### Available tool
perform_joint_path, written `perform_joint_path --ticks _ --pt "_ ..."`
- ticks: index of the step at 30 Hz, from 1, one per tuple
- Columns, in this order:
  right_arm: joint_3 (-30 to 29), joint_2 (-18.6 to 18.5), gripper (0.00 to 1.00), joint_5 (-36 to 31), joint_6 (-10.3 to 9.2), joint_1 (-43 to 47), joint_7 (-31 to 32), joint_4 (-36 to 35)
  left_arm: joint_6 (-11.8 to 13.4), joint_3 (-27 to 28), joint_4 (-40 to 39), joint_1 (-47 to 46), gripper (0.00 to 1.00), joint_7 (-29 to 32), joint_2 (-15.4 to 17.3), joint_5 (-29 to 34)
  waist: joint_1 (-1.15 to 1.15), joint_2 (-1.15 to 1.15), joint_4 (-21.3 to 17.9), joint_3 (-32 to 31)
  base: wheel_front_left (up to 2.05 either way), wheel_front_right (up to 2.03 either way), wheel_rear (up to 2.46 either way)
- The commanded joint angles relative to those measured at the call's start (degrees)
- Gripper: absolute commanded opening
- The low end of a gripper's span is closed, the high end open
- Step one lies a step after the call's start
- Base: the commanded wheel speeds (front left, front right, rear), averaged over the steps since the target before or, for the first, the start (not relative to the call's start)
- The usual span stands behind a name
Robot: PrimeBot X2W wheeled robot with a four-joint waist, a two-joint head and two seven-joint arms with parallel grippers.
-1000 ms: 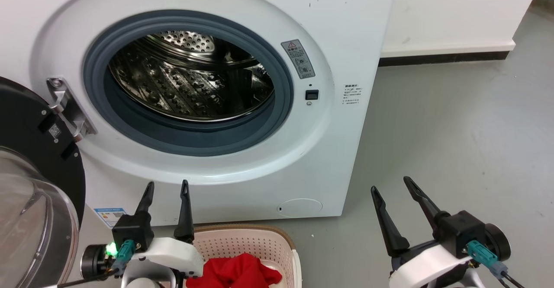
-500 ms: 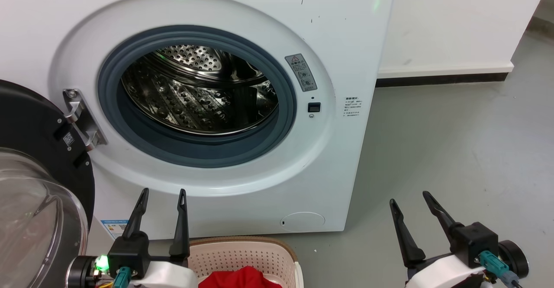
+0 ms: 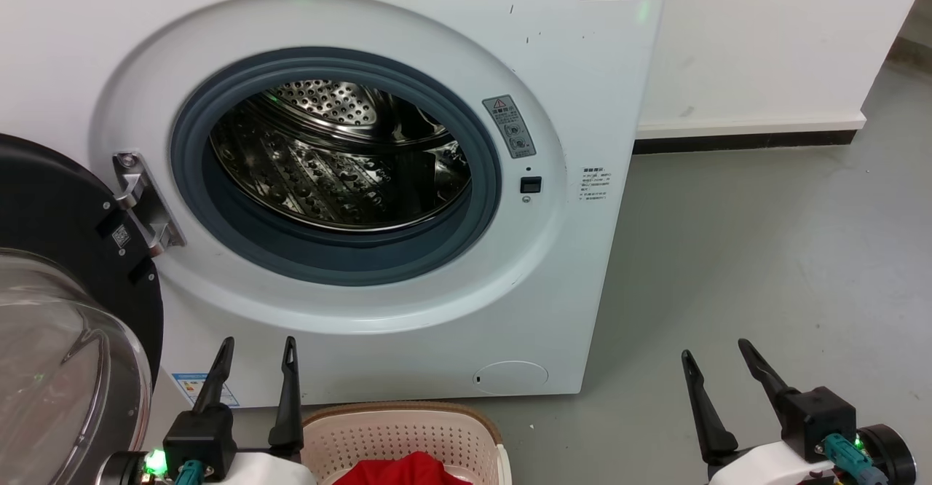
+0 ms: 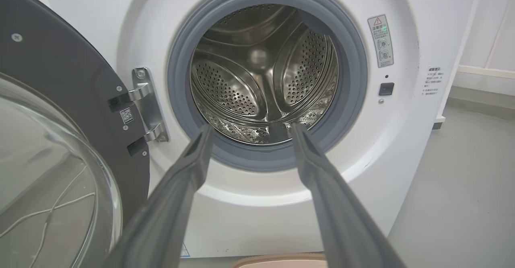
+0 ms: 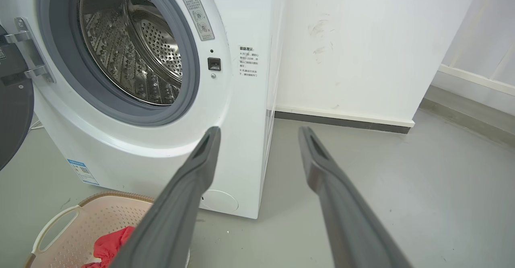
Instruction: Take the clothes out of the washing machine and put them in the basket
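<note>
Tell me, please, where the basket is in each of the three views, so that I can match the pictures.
Head view: the basket sits at the bottom edge, left of middle, with red clothes in it.
Left wrist view: a strip of its brown rim at the bottom edge, right of middle.
Right wrist view: lower left corner.
Shared landmark: the grey warning sticker on the washing machine.

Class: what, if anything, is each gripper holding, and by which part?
Nothing is held. The left gripper and the right gripper are both open and empty; the bright red fabric clothes lie in the cream perforated plastic basket.
</note>
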Motion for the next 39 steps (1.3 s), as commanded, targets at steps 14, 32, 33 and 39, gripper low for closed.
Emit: perform_joint_path --ticks 14,32,33,39 --pt "0.4 0.1 1.0 0.1 -0.04 -0.1 0.3 0.0 0.2 0.5 1.4 -0.5 1.0 -0.5 0.4 -1.9 0.0 0.0 -0.3 0.5 0.0 0.0 0.0" --pt "0.6 -0.3 0.0 7.2 0.01 -0.1 0.5 1.1 -0.3 1.4 3.3 -1.0 0.0 1.3 -0.2 -7.8 0.0 0.0 -0.4 0.9 0.0 0.0 0.0" --pt "0.5 -0.4 0.0 8.6 0.01 -0.3 0.6 1.4 -0.5 1.6 3.4 -1.1 0.0 1.6 -0.3 -8.9 0.0 0.0 -0.4 0.9 0.0 0.0 0.0" --pt "0.2 -0.9 0.0 16.4 0.01 -1.7 1.0 2.7 -1.5 2.3 3.9 -1.8 0.0 3.0 -0.8 -15.4 0.0 0.0 -0.2 1.1 0.0 0.0 0.0"
